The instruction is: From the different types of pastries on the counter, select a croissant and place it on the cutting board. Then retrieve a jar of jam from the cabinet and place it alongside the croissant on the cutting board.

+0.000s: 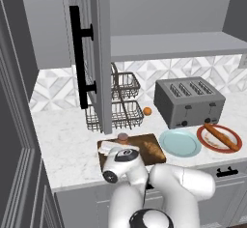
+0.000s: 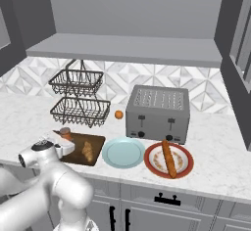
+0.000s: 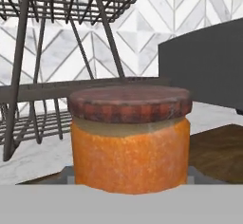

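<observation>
Your end effector (image 1: 117, 147) sits low over the cutting board (image 1: 144, 140); I can't tell you whether it grips the jar of jam (image 3: 129, 140) right in front of it. Jar stands on the board's far corner, croissant (image 2: 87, 151) beside it, wire basket rack (image 2: 78, 98) behind.

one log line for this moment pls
stage: placing jam | jar of jam: at gripper, over cutting board | croissant: on board | cabinet: open
</observation>
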